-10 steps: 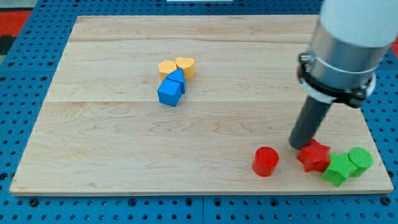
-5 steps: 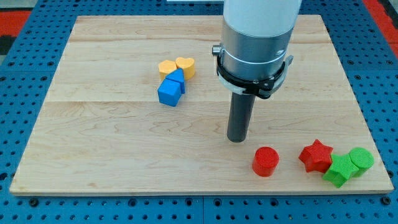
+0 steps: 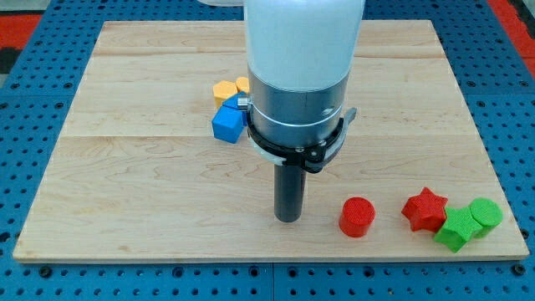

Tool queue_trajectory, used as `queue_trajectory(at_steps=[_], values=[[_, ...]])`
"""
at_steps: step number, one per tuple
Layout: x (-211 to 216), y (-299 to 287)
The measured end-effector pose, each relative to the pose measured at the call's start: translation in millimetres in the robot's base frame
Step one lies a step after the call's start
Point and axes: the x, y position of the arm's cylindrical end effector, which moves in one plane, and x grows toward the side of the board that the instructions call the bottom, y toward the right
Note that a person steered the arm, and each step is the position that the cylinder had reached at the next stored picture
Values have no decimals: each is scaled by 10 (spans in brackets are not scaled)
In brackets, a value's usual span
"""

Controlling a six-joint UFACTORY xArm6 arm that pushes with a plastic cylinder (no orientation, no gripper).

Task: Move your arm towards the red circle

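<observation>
- Red circle block [image 3: 357,216]: low on your wooden bench [image 3: 150,184], near the view's bottom, just right of my tip [image 3: 288,219], apart.
- End effector: plain rod, nothing pinched.
- Risk: a fast approach knocks it toward the red star block [image 3: 423,209].

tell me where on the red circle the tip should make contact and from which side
There is no gripper, so it is a push, not a grip. My tip stands just off the view's left of the red circle, so meet its rounded left wall, centred, since a round side tends to slip off an off-centre push.
</observation>
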Motion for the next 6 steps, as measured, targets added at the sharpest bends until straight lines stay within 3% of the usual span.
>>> queue_trajectory(at_steps=[6], values=[[79,615]])
